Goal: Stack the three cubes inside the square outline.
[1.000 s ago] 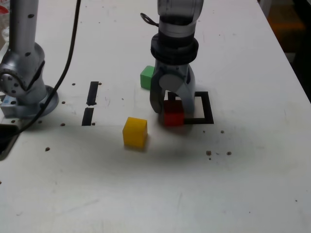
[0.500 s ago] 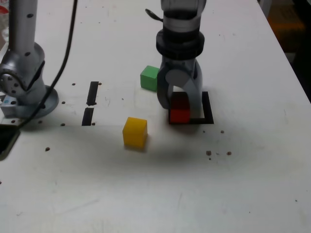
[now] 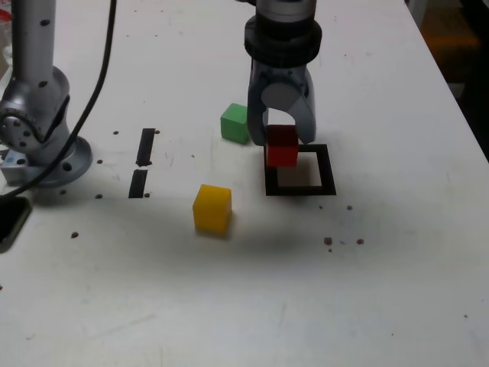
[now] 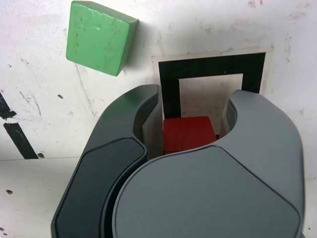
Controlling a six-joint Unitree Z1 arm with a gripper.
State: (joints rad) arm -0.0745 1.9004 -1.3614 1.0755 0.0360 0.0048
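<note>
The arm reaches down from the far side of the table, its wrist pointing almost straight at the tabletop. The gripper [image 3: 281,145] hangs low with its two curved grey jaws pointing down, closed in on a small red block [image 3: 282,146] pinched between them. One jaw looks darker in the wrist view, the other lighter grey.

Even, bright overhead light, soft shadows on the white table [image 3: 229,306]; both views slightly grainy.
</note>
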